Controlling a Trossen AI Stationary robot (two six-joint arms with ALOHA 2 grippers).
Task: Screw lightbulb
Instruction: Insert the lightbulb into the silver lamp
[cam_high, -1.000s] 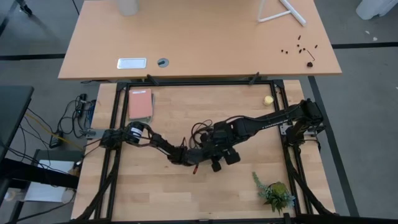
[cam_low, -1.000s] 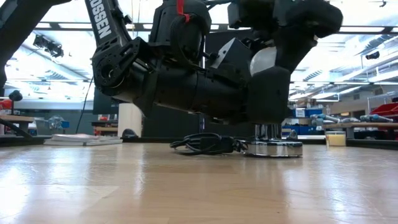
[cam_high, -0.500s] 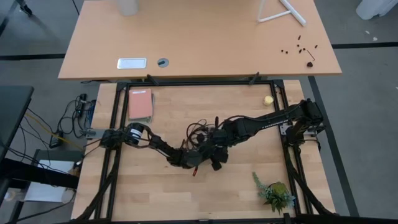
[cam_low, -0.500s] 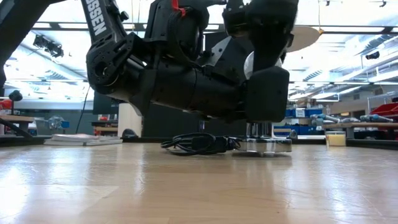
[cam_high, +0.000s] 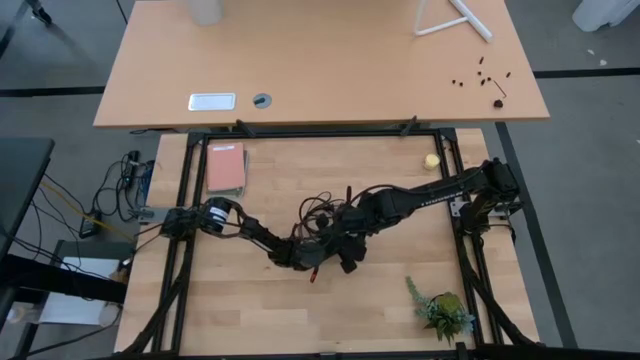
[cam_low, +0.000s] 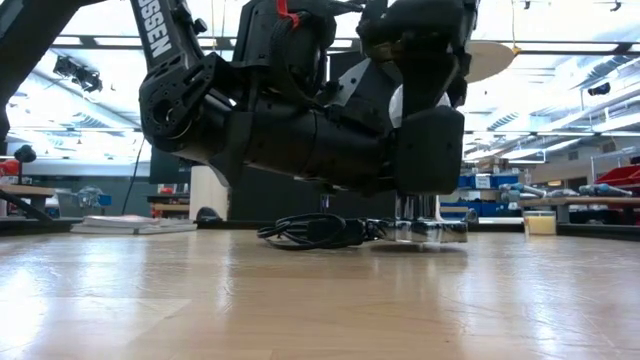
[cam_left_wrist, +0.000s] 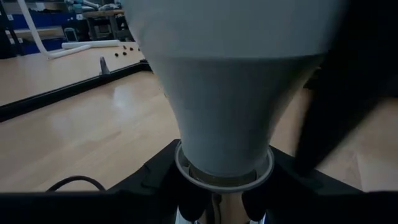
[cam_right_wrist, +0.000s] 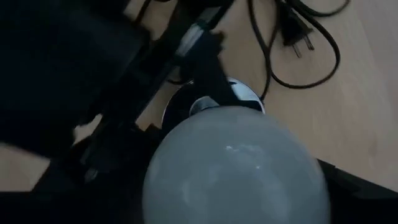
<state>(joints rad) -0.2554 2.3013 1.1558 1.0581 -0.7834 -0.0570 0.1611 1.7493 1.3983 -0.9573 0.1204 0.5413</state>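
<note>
Bright even overhead light, glaring ceiling strips in the low view — arms silhouetted, close lightbulb (cam_left_wrist: 227, 93) softly blurred

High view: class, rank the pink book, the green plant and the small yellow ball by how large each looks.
1. Pink book
2. Green plant
3. Yellow ball, clearly the smallest

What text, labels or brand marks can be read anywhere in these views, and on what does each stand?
"OSSEN", white capitals cut off at the frame's top, on the dark arm link in the low view.
Book cover and white plate on the far desk: any print is too small to read.
Wrist views: no text.
</note>
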